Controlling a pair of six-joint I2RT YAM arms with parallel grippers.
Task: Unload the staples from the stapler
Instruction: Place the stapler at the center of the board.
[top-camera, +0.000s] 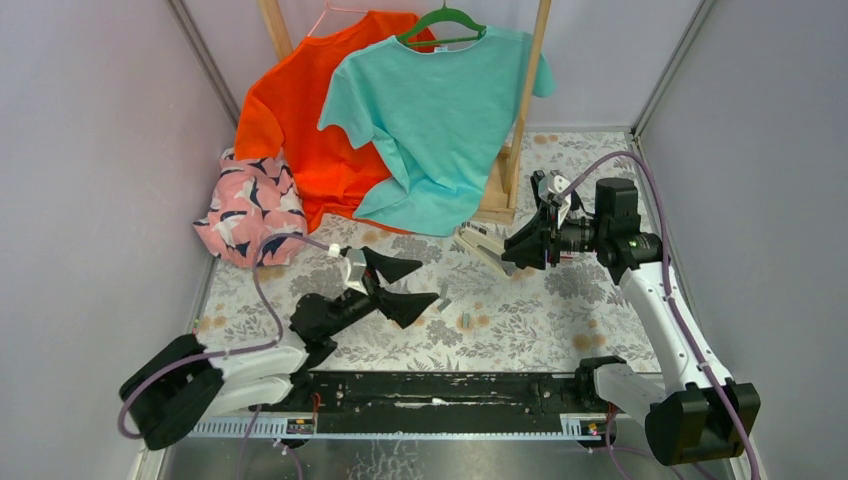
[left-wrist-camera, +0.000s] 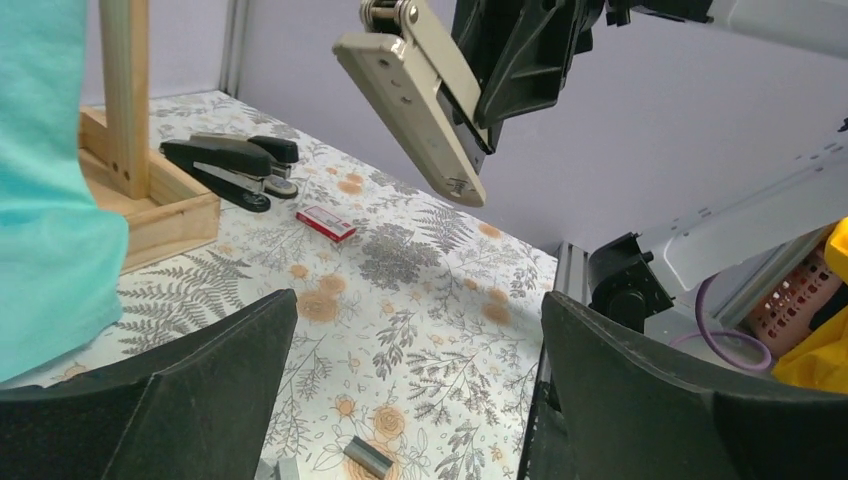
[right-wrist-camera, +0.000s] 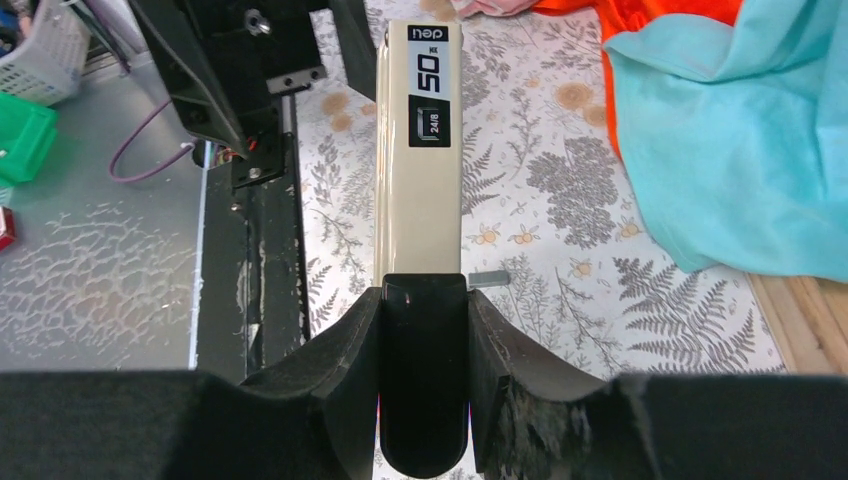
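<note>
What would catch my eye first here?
An orange T-shirt and a teal T-shirt hang at the back. In front of them, a cream stapler hangs in mid-air, clamped in the right arm's jaws, while the left arm's jaws gape wide over the flowered tabletop.

The stapler (top-camera: 483, 243) is held off the table (top-camera: 540, 320), clamped at its black front end. Its long cream body is tilted, with the front end lower. A black "50" mark and a small "24/8" window are seen on its top face. Three short silvery-grey strips of staples (top-camera: 466, 320) are seen lying flat on the table, below the stapler and toward its near side. They lie near each other but apart.
</note>
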